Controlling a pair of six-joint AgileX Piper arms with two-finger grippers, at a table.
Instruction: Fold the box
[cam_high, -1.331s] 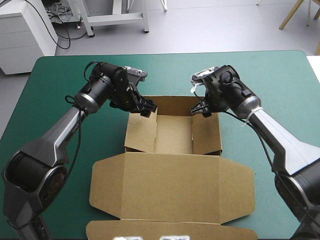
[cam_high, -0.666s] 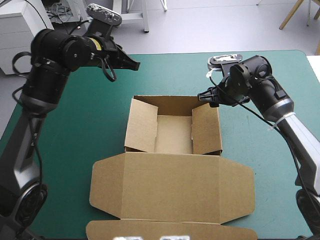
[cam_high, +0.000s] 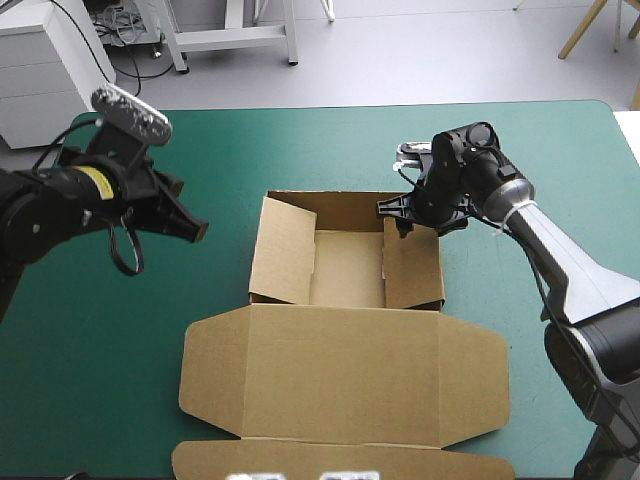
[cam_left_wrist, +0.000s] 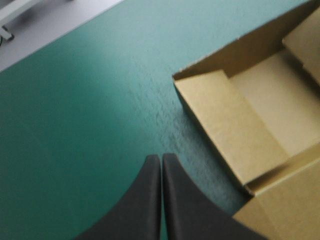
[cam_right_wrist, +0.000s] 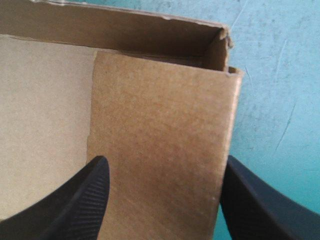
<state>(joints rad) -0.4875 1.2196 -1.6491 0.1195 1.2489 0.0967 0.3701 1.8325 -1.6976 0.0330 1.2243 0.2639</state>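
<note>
The brown box (cam_high: 345, 270) sits mid-table as an open tray, its walls raised and its lid (cam_high: 340, 375) lying flat toward the table's front edge. My right gripper (cam_high: 400, 215) is open at the tray's far right corner. One black finger (cam_right_wrist: 90, 195) is inside the tray and the other outside, with the inward-leaning right wall (cam_right_wrist: 160, 125) between them. My left gripper (cam_high: 195, 230) is shut and holds nothing, hanging above the cover left of the box. In the left wrist view the left gripper (cam_left_wrist: 161, 159) points at bare cover beside the box's left wall (cam_left_wrist: 230, 130).
Bare teal-green cover (cam_high: 120, 330) shows to the left and right of the box. The lid's front flap (cam_high: 340, 460) reaches the table's front edge. The table's far edge (cam_high: 330, 108) lies well beyond both grippers.
My left gripper swung up and away from the box's far left corner while still open, then shut, and now hangs left of the box. The right gripper lifted off briefly and came back onto the right wall.
</note>
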